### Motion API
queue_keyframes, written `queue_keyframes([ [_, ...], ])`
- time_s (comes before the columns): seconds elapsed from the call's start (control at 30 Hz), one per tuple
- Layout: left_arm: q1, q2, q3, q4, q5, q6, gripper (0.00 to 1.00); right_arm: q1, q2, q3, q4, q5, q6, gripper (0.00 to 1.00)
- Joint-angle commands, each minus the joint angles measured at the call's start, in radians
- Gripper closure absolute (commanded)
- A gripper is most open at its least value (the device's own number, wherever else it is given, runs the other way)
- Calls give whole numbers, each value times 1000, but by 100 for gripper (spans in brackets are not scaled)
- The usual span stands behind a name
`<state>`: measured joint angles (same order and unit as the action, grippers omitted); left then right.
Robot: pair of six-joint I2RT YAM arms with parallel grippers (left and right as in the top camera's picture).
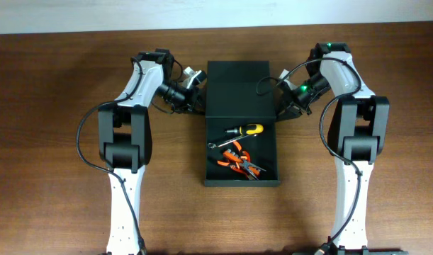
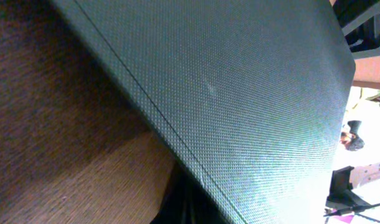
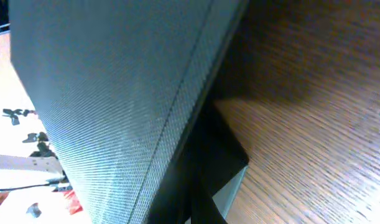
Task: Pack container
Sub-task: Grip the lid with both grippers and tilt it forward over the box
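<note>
Container: the dark box [image 1: 216, 178] sits mid-worktop [image 1: 60, 142] between the two arms. Its open tray is toward the near side and its lid [image 1: 237, 85] is raised at the far end.
Contents: a yellow-handled screwdriver [image 1: 246, 130], a small wrench [image 1: 222, 142] and orange-handled pliers [image 1: 239, 161] lie inside the tray. From above, none looks to poke over the rim.
Left tool: the left tool [image 1: 196, 99] is clenched and tucked against the lid's left edge. I cannot tell whether it pinches that edge or only bears on it.
Right tool: the right tool [image 1: 281, 106] is clenched too, at the lid's right edge, with the same doubt about what it has hold of.
Step in hand: by my reading, bringing the lid down over the packed tray.
Doing it well: move both sides together and level so the lid does not twist. Swing it slowly. Get both tools clear of the rim before the lid seats, so nothing is trapped.
Hard to make out: in both wrist views the lid's woven surface [image 2: 239, 112] [image 3: 102, 99] fills the frame, with only a strip of worktop beside it. No fingertip shows plainly. A dark shape low in each view could be a finger or the box wall.
Lid angle: not readable from overhead.
</note>
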<state>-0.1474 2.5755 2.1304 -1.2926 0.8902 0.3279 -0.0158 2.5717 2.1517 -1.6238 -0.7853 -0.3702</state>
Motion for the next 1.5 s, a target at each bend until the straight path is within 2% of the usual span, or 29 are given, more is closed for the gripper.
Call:
queue_keyframes([
  [0.0, 0, 11, -3, 10, 35, -2, 98, 12, 11, -4, 0, -96, -72, 96],
  [0.17, 0, 11, -1, 53, 35, -3, 98, 12, 11, -4, 26, -105, -89, 96],
  [0.53, 0, 11, 93, 96, 35, -3, 98, 8, 11, -4, 39, -205, -248, 96],
  [0.87, -5, 11, 225, 95, 34, -45, 98, 8, 11, 8, 89, -255, -255, 95],
  [1.17, -22, 10, 254, 84, 35, -47, 98, 3, 11, 133, 60, -255, -246, 94],
  [1.47, -29, 10, 285, 65, 35, -47, 98, -29, 10, 317, -56, -253, -243, 91],
])
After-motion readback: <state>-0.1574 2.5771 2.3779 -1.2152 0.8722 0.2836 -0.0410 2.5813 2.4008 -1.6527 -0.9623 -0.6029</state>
